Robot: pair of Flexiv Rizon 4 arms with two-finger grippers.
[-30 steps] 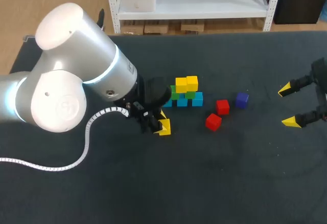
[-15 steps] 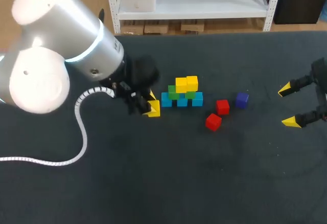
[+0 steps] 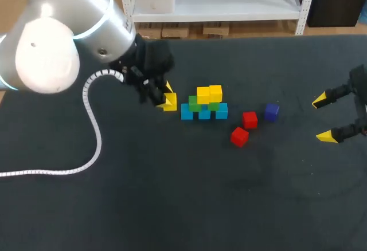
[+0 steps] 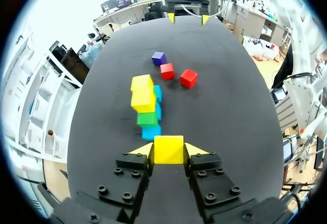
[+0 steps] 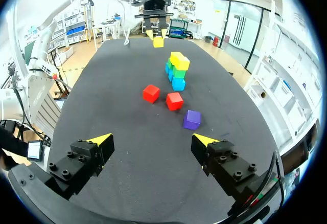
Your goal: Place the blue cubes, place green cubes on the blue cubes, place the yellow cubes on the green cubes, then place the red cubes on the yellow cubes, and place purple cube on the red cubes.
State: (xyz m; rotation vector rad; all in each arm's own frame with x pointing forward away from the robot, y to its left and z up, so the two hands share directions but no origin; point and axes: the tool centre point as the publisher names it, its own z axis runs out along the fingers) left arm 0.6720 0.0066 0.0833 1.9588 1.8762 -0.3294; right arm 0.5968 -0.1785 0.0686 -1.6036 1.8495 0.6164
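Left wrist view: the left jaws pinch a yellow cube (image 4: 168,149) tight between them. The cube stack (image 4: 144,104) stands just ahead of them. The right jaws are spread wide, holding nothing. Coming in too low might bump the stack and tip it.

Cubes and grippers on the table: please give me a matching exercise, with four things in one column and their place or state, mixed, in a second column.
1. purple cube
2. green cubes
3. left gripper
4. right gripper

A. open, holding nothing
B. shut on a yellow cube
C. lying on the table near a red cube
D. on the blue cubes, under the stacked yellow cubes

Pairs: 1-C, 2-D, 3-B, 4-A.
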